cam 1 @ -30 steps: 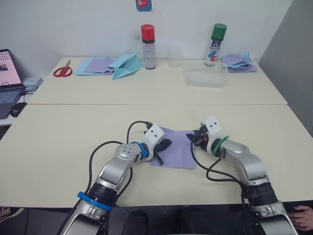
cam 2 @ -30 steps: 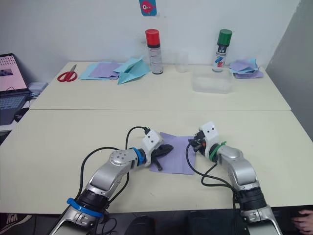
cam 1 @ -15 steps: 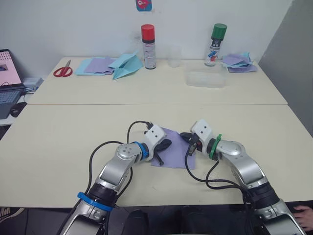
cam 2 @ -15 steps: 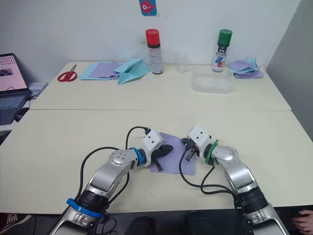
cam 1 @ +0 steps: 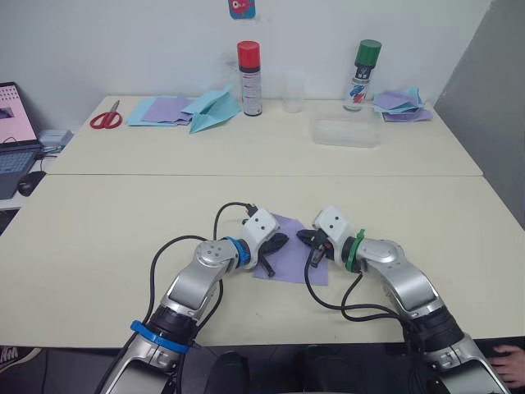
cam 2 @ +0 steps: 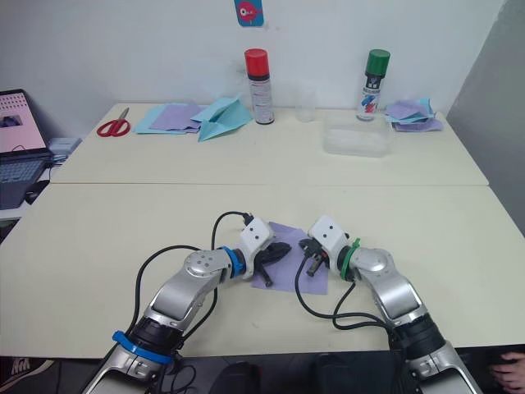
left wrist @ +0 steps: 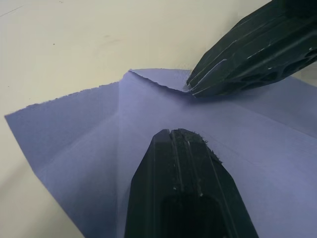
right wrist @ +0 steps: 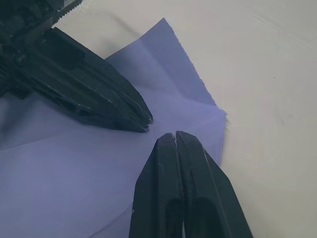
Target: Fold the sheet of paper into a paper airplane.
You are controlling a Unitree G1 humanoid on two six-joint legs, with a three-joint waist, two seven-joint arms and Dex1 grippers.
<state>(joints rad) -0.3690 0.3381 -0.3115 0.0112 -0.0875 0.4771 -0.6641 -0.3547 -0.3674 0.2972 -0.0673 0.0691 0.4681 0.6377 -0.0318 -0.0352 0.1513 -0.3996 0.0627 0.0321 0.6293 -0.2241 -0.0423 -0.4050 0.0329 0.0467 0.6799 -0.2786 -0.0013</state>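
I see the paper [cam 1: 292, 256] lying flat on the near table [cam 1: 98, 246], thin and purple with soft fold lines, one corner bent up a little. My left claw [cam 1: 277, 242] has its fingers pressed together, tips down on the paper. My right claw [cam 1: 307, 239] is also closed tight, with its tips on the paper too, close to the left one.

On the far table sits a clear plastic box [cam 1: 344, 132]; I cannot tell what is in it. A clear cup [cam 1: 292, 95] stands between a red-capped can [cam 1: 248, 79] and a green-capped can [cam 1: 360, 75]. I cannot read their labels. A blue plane [cam 1: 212, 109] lies near the red scissors [cam 1: 106, 119].
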